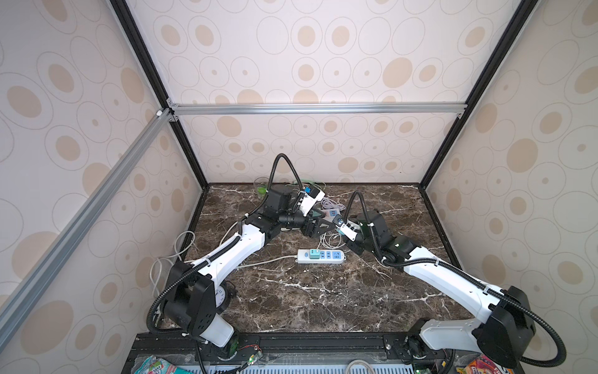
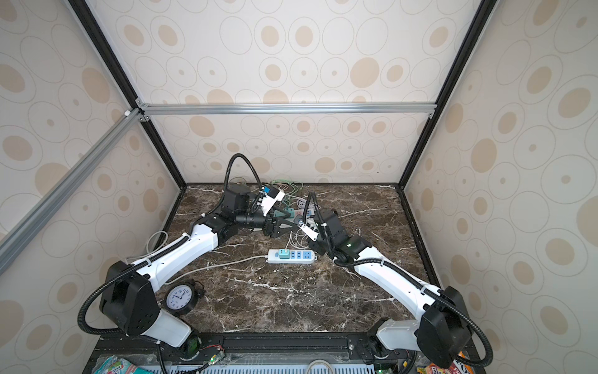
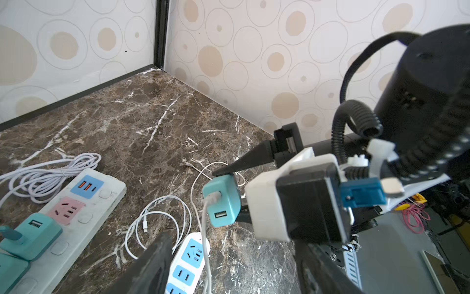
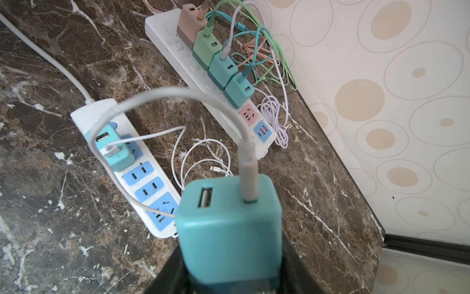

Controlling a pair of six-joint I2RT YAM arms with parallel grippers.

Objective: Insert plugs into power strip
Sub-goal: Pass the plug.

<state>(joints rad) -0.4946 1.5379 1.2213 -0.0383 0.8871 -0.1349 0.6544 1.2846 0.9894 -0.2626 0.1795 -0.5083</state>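
Observation:
A teal plug (image 4: 229,229) with a white cable is clamped in my right gripper (image 4: 229,275), held in the air above the marble table. It also shows in the left wrist view as the teal plug (image 3: 222,201) between the right gripper's black fingers (image 3: 244,163). Below it lies a short white power strip (image 1: 336,256) with blue sockets; another teal plug (image 4: 112,147) sits in its end socket. My left gripper (image 3: 234,269) is open and empty just above that strip (image 3: 188,259), close to the right gripper. In both top views the arms meet over the table's middle.
A long white power strip (image 4: 193,66) lies by the back wall with pink, green and two teal plugs and tangled cables. A white cable coil (image 4: 203,157) lies between the strips, a lavender coil (image 3: 50,173) beside the long one. A clock (image 2: 180,298) lies at front left.

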